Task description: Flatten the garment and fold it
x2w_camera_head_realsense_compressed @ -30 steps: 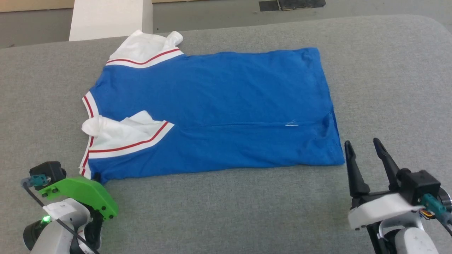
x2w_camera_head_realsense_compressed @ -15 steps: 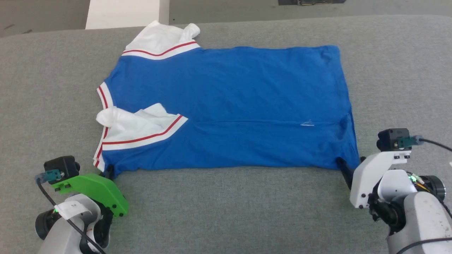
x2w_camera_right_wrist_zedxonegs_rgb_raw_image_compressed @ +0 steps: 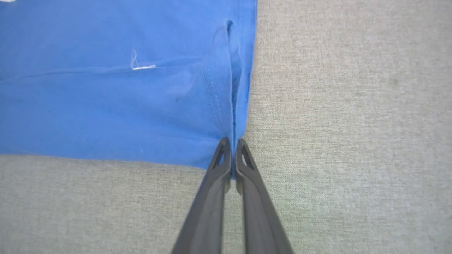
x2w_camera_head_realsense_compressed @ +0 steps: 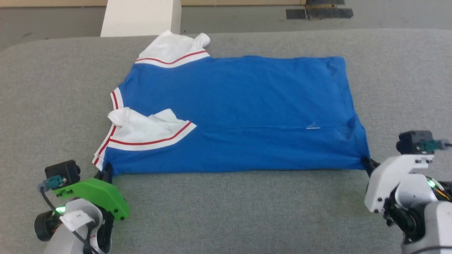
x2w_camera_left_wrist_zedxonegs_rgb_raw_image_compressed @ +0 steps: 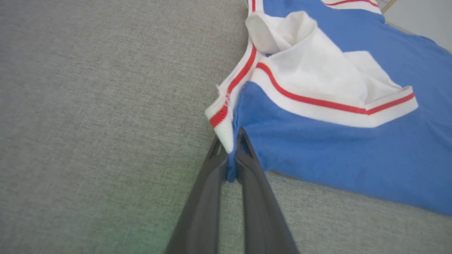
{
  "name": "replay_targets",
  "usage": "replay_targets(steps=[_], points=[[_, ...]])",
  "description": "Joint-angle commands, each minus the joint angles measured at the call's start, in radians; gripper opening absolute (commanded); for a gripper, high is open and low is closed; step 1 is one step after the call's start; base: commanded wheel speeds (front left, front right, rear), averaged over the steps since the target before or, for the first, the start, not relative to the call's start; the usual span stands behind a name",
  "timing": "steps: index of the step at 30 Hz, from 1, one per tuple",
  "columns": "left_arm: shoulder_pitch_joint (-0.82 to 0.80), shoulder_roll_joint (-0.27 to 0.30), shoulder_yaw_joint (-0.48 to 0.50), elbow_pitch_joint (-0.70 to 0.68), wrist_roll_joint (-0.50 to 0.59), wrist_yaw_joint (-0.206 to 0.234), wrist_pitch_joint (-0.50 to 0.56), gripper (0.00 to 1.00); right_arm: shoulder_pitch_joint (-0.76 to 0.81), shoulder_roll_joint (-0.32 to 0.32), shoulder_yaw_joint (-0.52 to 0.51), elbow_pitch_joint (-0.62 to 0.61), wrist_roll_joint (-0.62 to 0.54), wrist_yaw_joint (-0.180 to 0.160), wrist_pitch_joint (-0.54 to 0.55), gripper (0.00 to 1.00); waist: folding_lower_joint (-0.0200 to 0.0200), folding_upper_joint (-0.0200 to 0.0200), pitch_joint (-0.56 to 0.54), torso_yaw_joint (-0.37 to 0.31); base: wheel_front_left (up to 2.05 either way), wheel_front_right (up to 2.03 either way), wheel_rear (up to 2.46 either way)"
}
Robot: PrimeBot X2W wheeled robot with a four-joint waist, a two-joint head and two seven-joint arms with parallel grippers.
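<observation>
While I watch through the head camera, the bright blue jersey T-shirt with white sleeves and red-striped trim (x2w_camera_head_realsense_compressed: 240, 113) lies spread on the grey fabric-covered tabletop (x2w_camera_head_realsense_compressed: 229, 211). Its long axis runs across the robot's front, collar end to the left and hem to the right.

At the near left corner, the left gripper with the green wrist housing (x2w_camera_head_realsense_compressed: 106, 170) sits low on the table with its fingers pointing forward. In the left wrist view that gripper (x2w_camera_left_wrist_zedxonegs_rgb_raw_image_compressed: 231, 150) has its jaws nearly together, with blue cloth and the white ribbed collar edge (x2w_camera_left_wrist_zedxonegs_rgb_raw_image_compressed: 222, 123) pinched between them. Just beyond, the near white sleeve (x2w_camera_head_realsense_compressed: 148, 128) lies folded over onto the blue body, a little rumpled. The far white sleeve (x2w_camera_head_realsense_compressed: 173, 47) is bunched at the back edge.

Across the middle, a straight crease (x2w_camera_head_realsense_compressed: 254, 127) runs the length of the shirt, so I judge the near strip to be doubled over already.

At the near right corner, the right gripper with the white housing (x2w_camera_head_realsense_compressed: 368, 163) reaches in low, tips angled forward and slightly leftward. In its own wrist view the gripper (x2w_camera_right_wrist_zedxonegs_rgb_raw_image_compressed: 233, 146) has its jaws closed tight on the hem corner.

The whole shirt lies away from both sets of jaws, one arm per near corner, so I judge the coming move to be a release of both corners
</observation>
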Motion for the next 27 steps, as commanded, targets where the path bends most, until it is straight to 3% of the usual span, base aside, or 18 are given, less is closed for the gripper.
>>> replay_targets(steps=[1,9,13,16,23,24,25,26,27], points=[[0.031,0.017,0.006,-0.017,0.015,0.016,-0.010,0.00,0.040,-0.001,-0.013,-0.027,0.010,-0.002,-0.019,0.00,0.0000,0.0000,-0.036,0.007,0.00,0.00,0.00],[0.223,0.068,-0.002,-0.197,0.036,0.100,0.059,0.00,0.224,-0.001,-0.069,-0.167,0.032,-0.002,0.031,0.00,0.0000,0.0000,-0.059,0.015,0.00,0.00,0.00],[0.289,0.060,-0.013,-0.246,0.020,0.121,0.093,0.00,0.283,-0.001,-0.078,-0.160,0.047,-0.002,0.058,0.00,0.0000,0.0000,-0.045,0.018,0.00,0.00,0.00],[0.303,0.050,-0.024,-0.239,0.014,0.119,0.098,0.00,0.297,-0.001,-0.073,-0.116,0.060,-0.002,0.053,0.00,0.0000,0.0000,-0.034,0.020,0.00,0.00,0.00],[0.279,0.024,-0.057,-0.164,-0.007,0.061,0.086,0.00,0.293,-0.001,-0.054,0.005,0.085,-0.002,-0.031,0.00,0.0000,0.0000,-0.042,0.024,0.00,0.00,0.00],[0.278,0.018,-0.057,-0.156,-0.012,0.055,0.081,0.41,0.294,-0.001,-0.055,0.012,0.093,-0.002,-0.048,0.21,0.0000,0.0000,-0.048,0.025,0.00,0.00,0.00],[0.277,0.014,-0.059,-0.149,-0.014,0.048,0.071,0.97,0.299,-0.001,-0.050,0.016,0.099,-0.002,-0.066,0.48,0.0000,0.0000,-0.056,0.027,0.00,0.00,0.00],[0.276,0.010,-0.059,-0.144,-0.017,0.043,0.065,1.00,0.304,-0.001,-0.049,0.014,0.103,-0.002,-0.085,1.00,0.0000,0.0000,-0.063,0.028,0.00,0.00,0.00],[0.275,0.008,-0.059,-0.143,-0.018,0.037,0.056,1.00,0.309,-0.001,-0.046,0.006,0.106,-0.002,-0.113,1.00,0.0000,0.0000,-0.070,0.028,0.00,0.00,0.00]])
